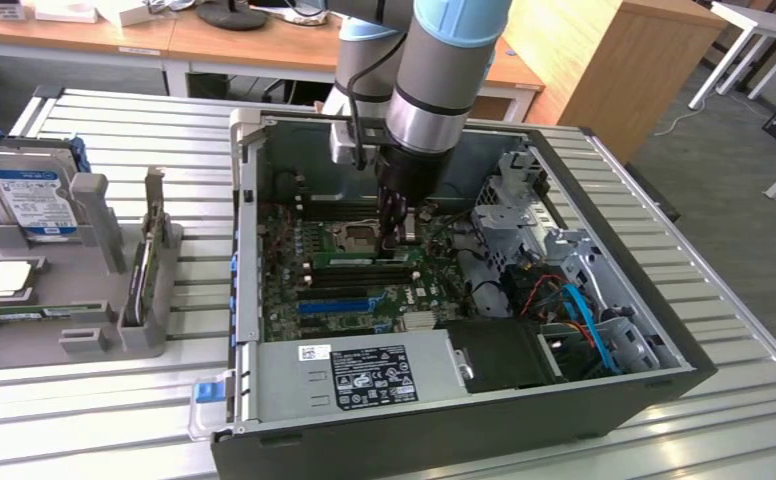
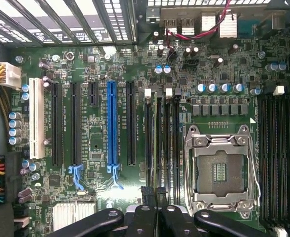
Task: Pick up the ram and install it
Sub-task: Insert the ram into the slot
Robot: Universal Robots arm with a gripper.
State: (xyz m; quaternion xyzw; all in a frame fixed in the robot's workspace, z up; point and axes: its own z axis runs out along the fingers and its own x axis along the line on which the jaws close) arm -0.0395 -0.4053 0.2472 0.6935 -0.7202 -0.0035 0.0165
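My gripper (image 1: pixel 395 243) reaches down into the open computer case (image 1: pixel 248 260), over the motherboard's memory slots beside the processor socket (image 2: pixel 220 170). Its black fingers (image 2: pixel 144 215) are pressed together. The ram (image 1: pixel 355 260), a thin green stick, stands on edge in the slot row right at the fingertips. In the wrist view the ram (image 2: pixel 159 148) is a narrow dark edge running from between the fingertips along one black slot. My gripper (image 2: pixel 157 197) is shut on that edge.
A long blue slot (image 2: pixel 112 123) and black card slots lie beside the memory slots. The power supply (image 1: pixel 361 375) fills the case's near side, with cables and a drive cage (image 1: pixel 548 270) on the exterior view's right. A grey holder with a hard drive (image 1: pixel 31 200) stands outside, on the exterior view's left.
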